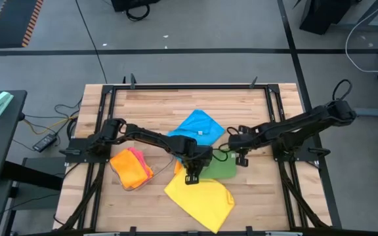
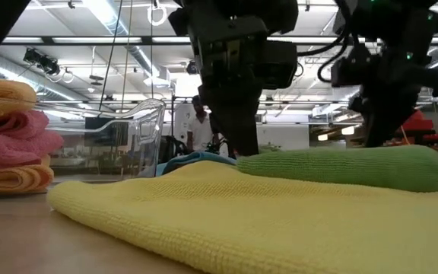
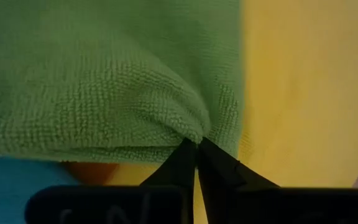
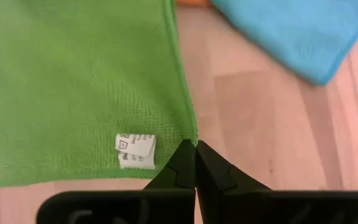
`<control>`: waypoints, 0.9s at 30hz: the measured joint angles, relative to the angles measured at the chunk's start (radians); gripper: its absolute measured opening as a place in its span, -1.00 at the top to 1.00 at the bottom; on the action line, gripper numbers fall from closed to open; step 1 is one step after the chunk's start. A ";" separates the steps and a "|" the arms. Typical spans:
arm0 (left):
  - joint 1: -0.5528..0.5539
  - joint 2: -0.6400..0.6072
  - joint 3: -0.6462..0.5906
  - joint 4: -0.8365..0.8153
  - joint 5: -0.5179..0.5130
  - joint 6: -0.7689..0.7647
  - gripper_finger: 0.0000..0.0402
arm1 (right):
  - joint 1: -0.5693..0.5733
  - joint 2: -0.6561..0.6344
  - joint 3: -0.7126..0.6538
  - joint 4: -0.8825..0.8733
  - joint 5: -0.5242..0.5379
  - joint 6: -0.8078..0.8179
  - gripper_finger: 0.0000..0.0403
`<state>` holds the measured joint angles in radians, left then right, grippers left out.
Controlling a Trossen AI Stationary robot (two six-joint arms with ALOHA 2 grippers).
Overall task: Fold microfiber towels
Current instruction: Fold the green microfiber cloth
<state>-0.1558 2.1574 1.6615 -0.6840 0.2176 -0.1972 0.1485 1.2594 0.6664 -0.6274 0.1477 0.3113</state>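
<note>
A green towel [image 1: 220, 168] lies between my two grippers, its near part resting on a yellow towel [image 1: 199, 196] spread at the table's near middle. My left gripper [image 1: 190, 177] is shut on the green towel's left end, and my right gripper [image 1: 241, 159] is shut at its right corner. A blue towel [image 1: 196, 127] lies flat behind them. Folded orange and pink towels [image 1: 131, 168] sit stacked at the left. In the low view the green towel [image 2: 341, 167] shows as a low ridge on the yellow towel [image 2: 242, 221]. My left gripper pinches the green towel near its corner [image 3: 190, 132] between its two fingers, coming steeply from above. The cloth puckers toward the fingertips, and the towel lies on the yellow towel. One layer or several, I cannot tell. My right gripper has its two fingers closed on the green towel's edge at the corner [image 4: 192, 135] beside the white label [image 4: 135, 152], slanting down from above. The cloth around this corner is held up off the wooden table.
A clear plastic tray [image 2: 139, 129] stands by the stacked towels at the left. A black frame [image 1: 189, 87] runs around the wooden table top [image 1: 149, 108], which is bare along its far side. A person [image 2: 200, 125] stands in the room beyond.
</note>
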 joint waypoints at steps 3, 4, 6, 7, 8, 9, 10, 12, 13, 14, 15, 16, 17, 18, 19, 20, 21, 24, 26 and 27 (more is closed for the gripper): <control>-0.018 0.001 0.000 0.002 -0.001 0.008 0.89 | -0.019 0.032 -0.030 0.029 -0.028 0.000 0.98; -0.023 0.002 0.000 0.006 -0.006 0.009 0.89 | -0.021 0.043 -0.036 0.048 -0.034 0.000 0.96; -0.029 0.004 0.000 0.004 -0.030 0.011 0.87 | -0.021 0.060 -0.041 0.091 -0.041 -0.015 0.91; -0.030 0.005 0.000 0.004 -0.036 0.010 0.86 | -0.021 0.063 -0.042 0.109 -0.043 -0.028 0.87; -0.030 0.005 0.000 0.002 -0.038 0.009 0.85 | -0.021 0.063 -0.042 0.120 -0.041 -0.035 0.82; -0.028 0.005 0.000 0.001 -0.040 0.001 0.85 | -0.021 0.063 -0.042 0.130 -0.034 -0.042 0.77; -0.026 0.005 0.000 0.000 -0.040 -0.002 0.83 | -0.021 0.063 -0.042 0.135 -0.023 -0.048 0.71; -0.024 0.005 0.000 -0.004 -0.042 -0.014 0.81 | -0.022 0.063 -0.042 0.129 -0.005 -0.053 0.60; -0.021 0.005 0.000 -0.003 -0.042 -0.016 0.79 | -0.022 0.063 -0.042 0.127 -0.004 -0.054 0.54; -0.019 0.005 0.000 -0.004 -0.042 -0.017 0.77 | -0.022 0.063 -0.042 0.125 -0.003 -0.054 0.49; -0.017 0.003 0.000 -0.004 -0.042 -0.017 0.75 | -0.022 0.060 -0.038 0.108 -0.003 -0.054 0.44; -0.014 -0.001 0.000 -0.006 -0.042 -0.017 0.72 | -0.022 0.054 -0.031 0.077 -0.003 -0.053 0.39; -0.009 -0.010 0.000 -0.006 -0.042 -0.016 0.68 | -0.022 0.050 -0.020 0.049 -0.003 -0.050 0.35; -0.005 -0.022 0.000 -0.007 -0.043 -0.012 0.65 | -0.022 0.043 -0.011 0.032 -0.003 -0.046 0.31; 0.000 -0.034 0.000 -0.009 -0.044 -0.005 0.61 | -0.022 0.034 -0.002 0.013 -0.003 -0.040 0.28; 0.003 -0.049 0.000 -0.010 -0.045 -0.001 0.56 | -0.019 0.024 0.002 -0.001 -0.003 -0.032 0.25; 0.004 -0.061 0.000 -0.020 -0.046 0.000 0.51 | -0.013 0.013 0.004 -0.006 -0.003 -0.025 0.22; 0.013 -0.078 0.001 -0.037 -0.057 0.009 0.34 | 0.013 -0.019 0.005 -0.011 -0.009 -0.012 0.17; 0.019 -0.087 0.001 -0.022 -0.068 0.010 0.22 | 0.031 -0.036 0.005 -0.012 -0.002 -0.003 0.16; 0.021 -0.089 0.001 -0.004 -0.077 0.011 0.16 | 0.040 -0.046 0.005 -0.014 0.012 -0.005 0.16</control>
<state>-0.1353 2.0684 1.6627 -0.6880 0.1410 -0.1867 0.1890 1.2131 0.6716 -0.6417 0.1600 0.3062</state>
